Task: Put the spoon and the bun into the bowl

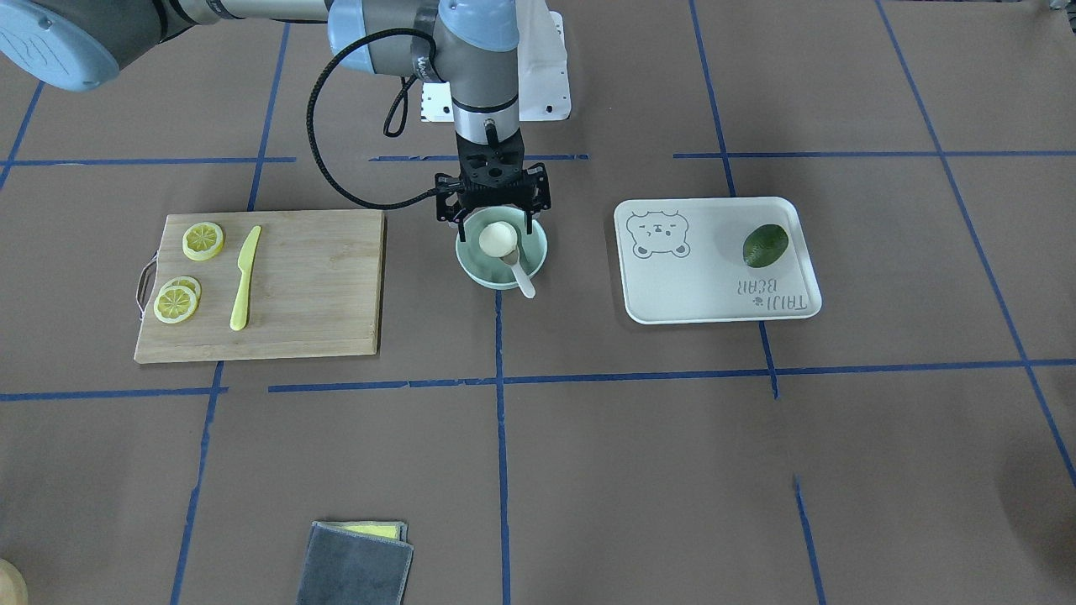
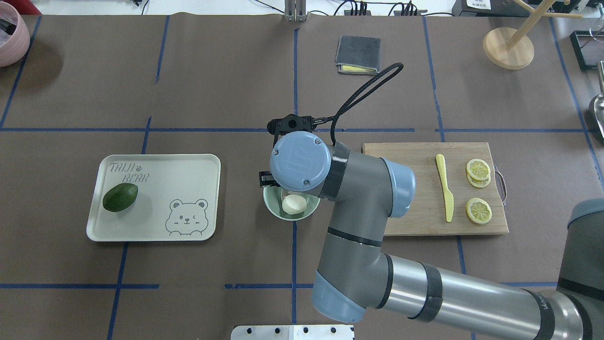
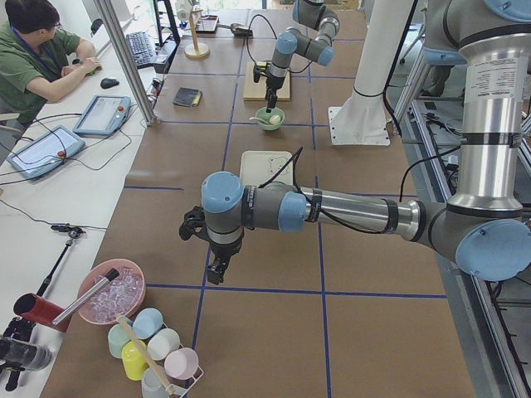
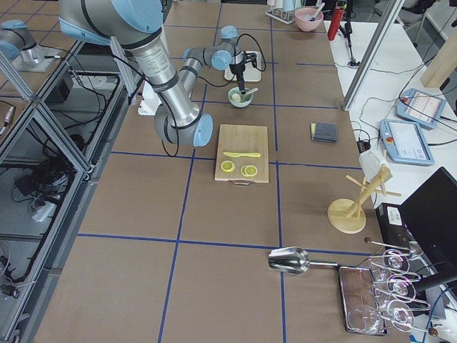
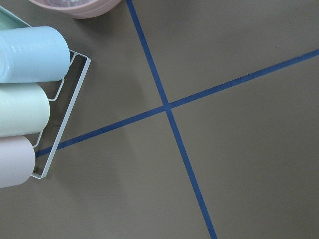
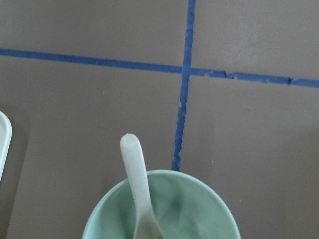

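On the worktop, in the front-facing view, far left: wooden cutting board (image 1: 319, 286) with lemon slices (image 1: 203, 240) and yellow knife (image 1: 245, 277); played no part in the task.

Centre: pale green bowl (image 1: 472, 262). Already held the bun (image 1: 496, 239), resting against the spoon (image 1: 519, 273), whose scoop lay inside and whose handle leaned out over the near rim.

Directly above: right gripper (image 1: 494, 220). Hung low over the bowl with jaws spread wide either side of the bun, gripping nothing.

Right: white bear-print tray (image 1: 714, 286) with an avocado (image 1: 765, 244).

Left gripper (image 3: 216, 267), seen only in the side view, well away near a cup rack (image 3: 158, 352); could not tell whether open or closed.

Judged as the release step, with both items in and the task all but finished. Next called for a straight lift clear of the bowl without knocking the spoon handle.
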Motion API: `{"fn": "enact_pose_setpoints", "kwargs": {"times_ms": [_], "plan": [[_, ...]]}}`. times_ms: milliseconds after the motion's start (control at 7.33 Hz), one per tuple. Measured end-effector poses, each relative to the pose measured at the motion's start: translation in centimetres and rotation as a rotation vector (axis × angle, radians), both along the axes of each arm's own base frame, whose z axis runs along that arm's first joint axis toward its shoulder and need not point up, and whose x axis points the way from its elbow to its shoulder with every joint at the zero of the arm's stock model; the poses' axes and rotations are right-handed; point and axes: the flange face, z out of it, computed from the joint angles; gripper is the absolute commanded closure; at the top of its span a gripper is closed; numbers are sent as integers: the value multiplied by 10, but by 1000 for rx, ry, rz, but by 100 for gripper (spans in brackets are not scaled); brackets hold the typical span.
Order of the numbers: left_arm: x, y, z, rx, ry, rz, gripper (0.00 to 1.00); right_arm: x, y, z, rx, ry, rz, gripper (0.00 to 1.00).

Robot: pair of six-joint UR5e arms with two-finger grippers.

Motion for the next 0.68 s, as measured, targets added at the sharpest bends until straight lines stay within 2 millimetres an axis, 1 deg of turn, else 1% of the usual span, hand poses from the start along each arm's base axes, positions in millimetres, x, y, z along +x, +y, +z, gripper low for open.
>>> {"fn": "enact_pose_setpoints", "kwargs": {"times_ms": [136,273,409,545,682], "plan": [[0,0,-1,3,-3,1,0,32,-31,1,0,6,-21,0],[0,0,0,1,-3,3,0,74,-71,16,10,29,-58,0],[0,2,5,-10,1,5,0,130,-118,47,37,64,-112,0],[0,5,10,-22,3,6,0,199,-162,83,66,86,-174,0],[1,7,13,-29,6,6,0,281,-196,124,92,88,-238,0]]}}
